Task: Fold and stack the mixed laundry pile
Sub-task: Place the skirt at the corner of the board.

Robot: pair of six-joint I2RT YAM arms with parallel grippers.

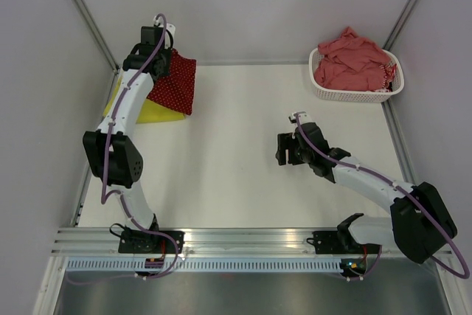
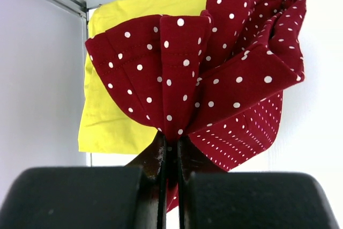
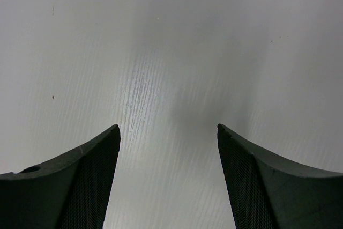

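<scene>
The dark red dotted cloth point(image 2: 214, 79) is soft, matt fabric with stitched seams. The yellow cloth point(image 2: 107, 116) looks smooth. The surface point(image 3: 161, 52) is matt white, finely grained. The basket point(image 1: 346, 94) is white perforated plastic. The pads point(image 3: 91, 186) of the right gripper point(image 3: 168, 132) are dark and mesh-textured.

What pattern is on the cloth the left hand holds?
White dots on the dark red cloth; clearest in the left wrist view.

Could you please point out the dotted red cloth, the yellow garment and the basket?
dotted red cloth point(image 2: 214, 79), left wrist view, bunched middle.
yellow garment point(image 2: 107, 127), left wrist view, flat lower part.
basket point(image 1: 352, 94), top external view, near wall.
</scene>
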